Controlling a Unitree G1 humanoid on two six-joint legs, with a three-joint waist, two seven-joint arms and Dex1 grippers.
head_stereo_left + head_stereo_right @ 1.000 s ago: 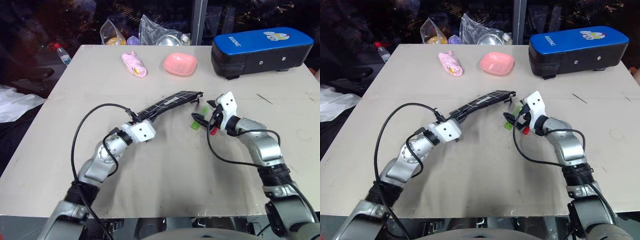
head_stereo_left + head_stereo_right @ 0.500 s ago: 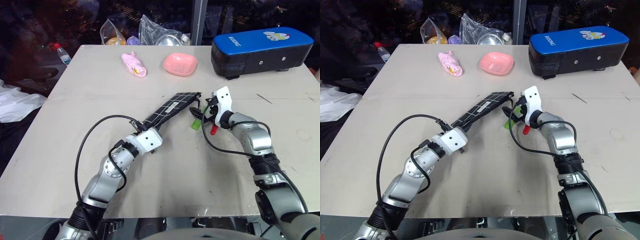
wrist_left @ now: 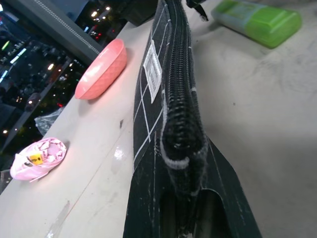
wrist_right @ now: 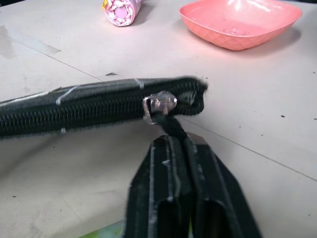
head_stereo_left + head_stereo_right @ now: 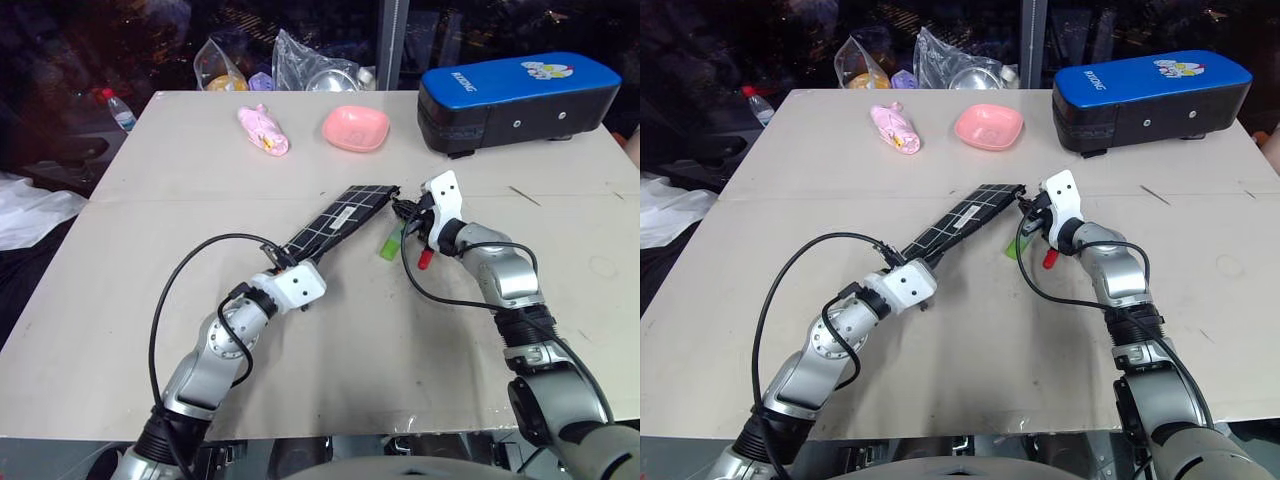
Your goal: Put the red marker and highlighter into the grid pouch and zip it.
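Observation:
The grid pouch (image 5: 340, 215) lies stretched slantwise across the middle of the table, zipper edge up. My left gripper (image 3: 185, 198) is shut on its near end (image 5: 292, 262). At the pouch's far end my right gripper (image 4: 171, 141) is shut on the black zipper pull, just below the metal slider (image 4: 158, 105). The zipper teeth look closed along the whole length that shows. The light green highlighter (image 5: 391, 243) lies on the table beside the far end, outside the pouch. The red marker's red cap (image 5: 425, 259) pokes out under my right hand; its barrel is hidden.
A large blue-topped black case (image 5: 520, 95) stands at the back right. A pink bowl (image 5: 356, 127) and a pink wrapped item (image 5: 264, 129) sit behind the pouch. Plastic bags (image 5: 300, 65) and a bottle (image 5: 115, 108) lie beyond the table's far edge.
My right gripper has closed on the zipper pull. The left hand drew back and down, and the pouch went from arched and lifted to low and straight.

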